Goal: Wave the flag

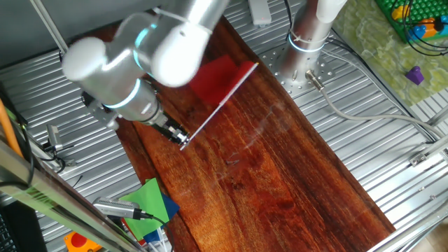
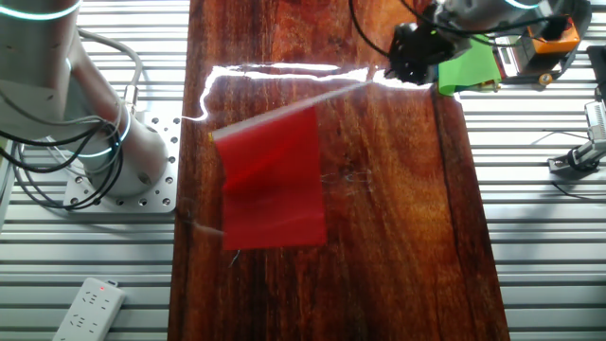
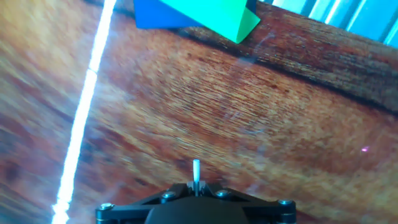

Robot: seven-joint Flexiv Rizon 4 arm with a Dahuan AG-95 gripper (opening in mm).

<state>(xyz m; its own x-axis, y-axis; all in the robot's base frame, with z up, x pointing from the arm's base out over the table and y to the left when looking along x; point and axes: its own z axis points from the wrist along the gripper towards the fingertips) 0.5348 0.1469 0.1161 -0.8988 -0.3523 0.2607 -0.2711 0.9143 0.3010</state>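
Note:
The flag is a red cloth (image 1: 218,78) on a thin white stick (image 1: 222,100). It is held in the air above the dark wooden board (image 1: 280,175). My gripper (image 1: 178,134) is shut on the lower end of the stick. In the other fixed view the red cloth (image 2: 273,180) hangs over the board and my gripper (image 2: 409,57) holds the stick at the top right. In the hand view only the white stick end (image 3: 196,174) pokes out between my shut jaws (image 3: 196,186); the cloth is out of view there.
Green and blue paper-like sheets (image 1: 150,203) lie at the board's near left edge, also in the hand view (image 3: 199,14). The robot base (image 1: 308,42) stands at the back. A white power strip (image 2: 90,308) lies on the ribbed metal table (image 1: 378,140). Tools and cables lie left.

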